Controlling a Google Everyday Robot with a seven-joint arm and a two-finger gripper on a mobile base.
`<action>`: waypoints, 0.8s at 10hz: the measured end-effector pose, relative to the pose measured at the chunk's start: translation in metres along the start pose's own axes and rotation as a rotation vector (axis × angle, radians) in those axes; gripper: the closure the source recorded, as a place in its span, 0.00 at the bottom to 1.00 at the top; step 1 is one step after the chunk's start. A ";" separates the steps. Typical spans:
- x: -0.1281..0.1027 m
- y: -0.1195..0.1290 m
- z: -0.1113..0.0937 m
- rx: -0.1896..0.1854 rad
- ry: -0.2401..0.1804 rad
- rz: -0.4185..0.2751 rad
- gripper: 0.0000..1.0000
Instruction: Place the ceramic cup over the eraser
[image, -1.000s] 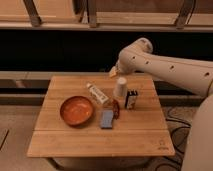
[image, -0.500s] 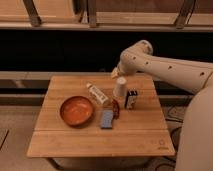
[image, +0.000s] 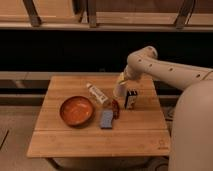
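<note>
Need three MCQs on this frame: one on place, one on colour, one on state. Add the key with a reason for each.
1. What colour is the bowl?
A. orange
B. green
C. white

2. Where is the gripper?
A. over the bowl
B. at the top of the ceramic cup
C. out of view

3. What state is the eraser in?
A. covered by the ceramic cup
B. uncovered, standing beside the ceramic cup
C. lying in the bowl

Key:
1 A: the bowl's inside shows plainly orange.
2 B: the arm ends right above the ceramic cup.
3 B: the black block is in full view next to the ceramic cup.
</note>
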 end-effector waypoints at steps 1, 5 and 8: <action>-0.001 -0.007 0.006 0.004 0.007 0.011 0.35; -0.021 -0.018 0.029 -0.028 -0.024 0.033 0.35; -0.033 -0.007 0.043 -0.083 -0.050 0.048 0.35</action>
